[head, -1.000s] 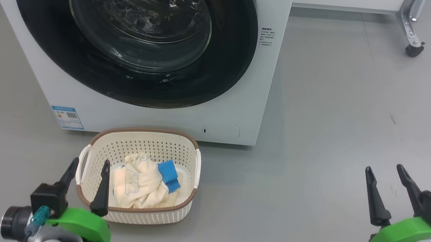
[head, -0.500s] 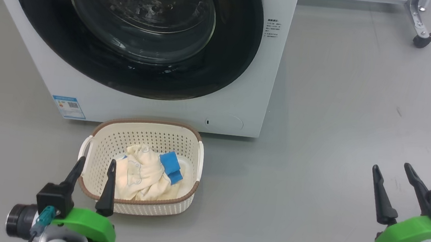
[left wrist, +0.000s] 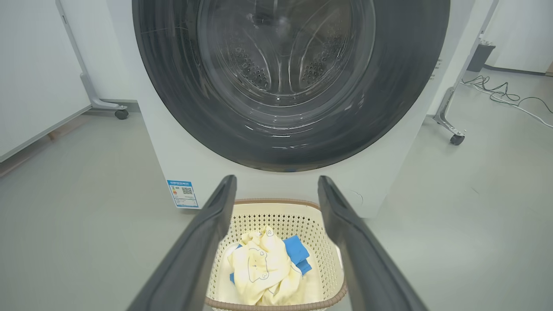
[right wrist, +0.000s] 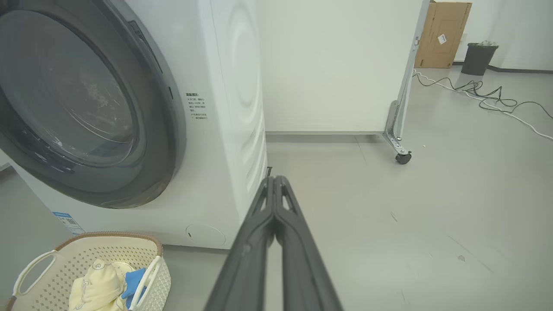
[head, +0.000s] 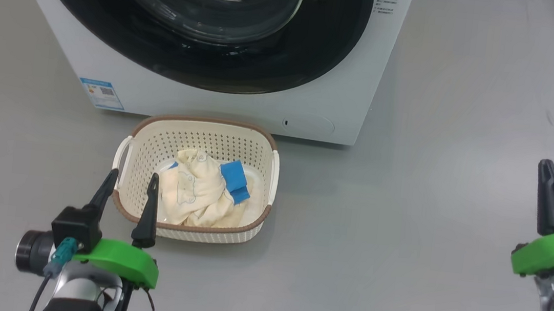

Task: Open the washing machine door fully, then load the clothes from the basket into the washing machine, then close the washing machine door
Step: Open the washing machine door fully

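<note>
In the head view, the washing machine door [head: 204,65] is being cut off by the edge at 12 o'clock. The body of the right gripper [head: 547,171] is being cut off at 3 o'clock. The floor of the basket [head: 201,140] is largely being hidden by the clothes [head: 196,193]. The print on the blue label [head: 101,94] is being shown too small to be read.

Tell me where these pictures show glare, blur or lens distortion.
Head view: sharp, small glints on the washing machine door glass, soft shadow right of the basket. Left wrist view: the door's black rim looks streaked, the left gripper is close and soft. Right wrist view: the wide lens bows the edges of the washing machine.
</note>
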